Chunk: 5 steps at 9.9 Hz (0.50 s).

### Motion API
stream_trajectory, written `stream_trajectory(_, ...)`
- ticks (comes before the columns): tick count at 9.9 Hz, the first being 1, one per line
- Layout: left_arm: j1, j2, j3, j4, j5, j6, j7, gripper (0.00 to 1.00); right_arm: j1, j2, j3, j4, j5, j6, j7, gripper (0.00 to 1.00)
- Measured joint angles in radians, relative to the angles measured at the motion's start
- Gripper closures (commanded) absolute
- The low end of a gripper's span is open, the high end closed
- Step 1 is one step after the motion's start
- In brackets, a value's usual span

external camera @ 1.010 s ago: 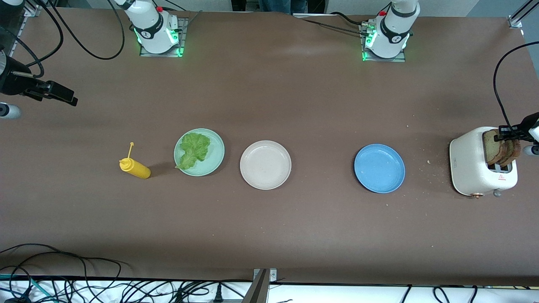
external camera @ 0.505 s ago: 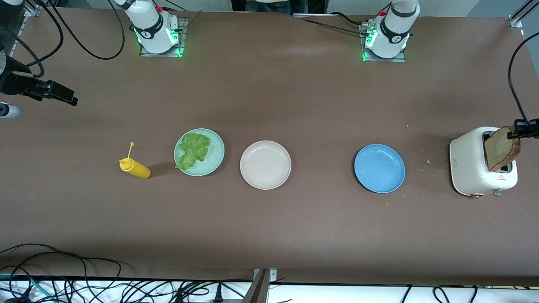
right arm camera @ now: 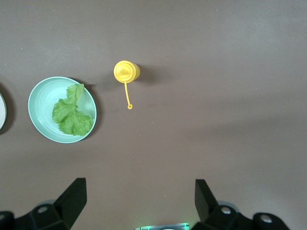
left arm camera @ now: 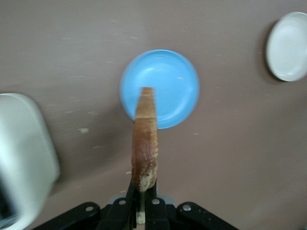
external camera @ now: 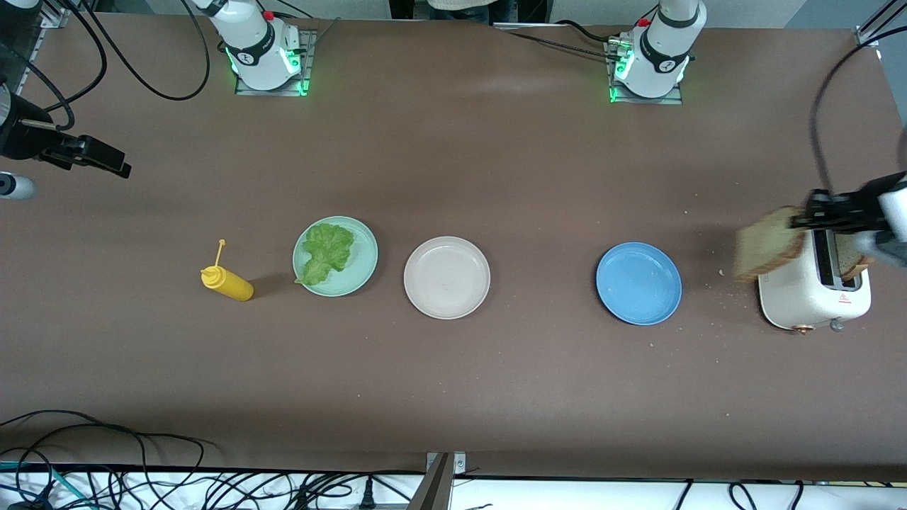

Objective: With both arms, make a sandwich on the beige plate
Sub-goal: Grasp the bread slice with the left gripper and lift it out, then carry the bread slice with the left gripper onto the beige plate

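My left gripper (external camera: 806,216) (left arm camera: 142,192) is shut on a slice of tan bread (external camera: 769,244) (left arm camera: 145,143), which hangs in the air by the white toaster (external camera: 808,297), on the side toward the blue plate (external camera: 638,283) (left arm camera: 159,88). A second slice (external camera: 854,262) still stands in the toaster's slot. The beige plate (external camera: 446,277) (left arm camera: 288,45) lies bare at mid-table. A green lettuce leaf (external camera: 326,251) (right arm camera: 72,115) lies on the mint-green plate (external camera: 361,273) (right arm camera: 38,96) beside it. My right gripper (external camera: 106,163) (right arm camera: 139,191) waits open and holds nothing, up over the right arm's end of the table.
A yellow squeeze bottle (external camera: 227,282) (right arm camera: 126,72) lies beside the mint-green plate, toward the right arm's end. Crumbs dot the table around the toaster. Cables run along the table edge nearest the front camera.
My left gripper has lifted one bread slice out of the toaster and carried it toward the blue plate. The right arm has not moved.
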Motion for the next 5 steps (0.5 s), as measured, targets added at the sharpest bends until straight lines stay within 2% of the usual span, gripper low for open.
stream_trajectory(2, -0.041, 0.074, 0.000, -0.001, -0.185, -0.031, -0.056, 1.00, 0.000, -0.002, 0.000, -0.002, 0.000, 0.000, 0.000, 0.00)
stream_trajectory(5, -0.155, 0.172, -0.001, 0.000, -0.432, -0.040, -0.384, 1.00, 0.000, -0.003, 0.000, -0.004, 0.000, 0.000, 0.000, 0.00)
